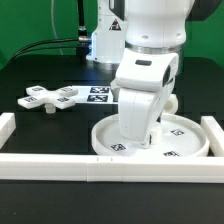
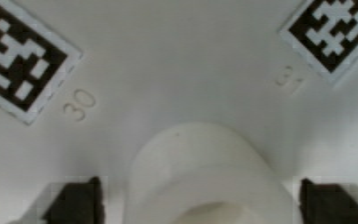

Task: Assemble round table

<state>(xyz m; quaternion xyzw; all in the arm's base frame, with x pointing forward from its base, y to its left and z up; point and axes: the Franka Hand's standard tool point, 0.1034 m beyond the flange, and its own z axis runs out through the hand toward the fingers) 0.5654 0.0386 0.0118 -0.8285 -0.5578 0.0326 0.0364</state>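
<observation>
We see the large round disc [image 1: 190,130] lying flat by the bench edge nearest the exterior camera, toward the exterior view's right corner. The short post [image 2: 197,160] stands on its tagged face between the gripper [image 2: 197,205] and its spread fingers [image 2: 73,203]. The fingers clear the post on both sides and grasp nothing. The cross-shaped piece [image 1: 55,97] lies towards the exterior view's left edge.
</observation>
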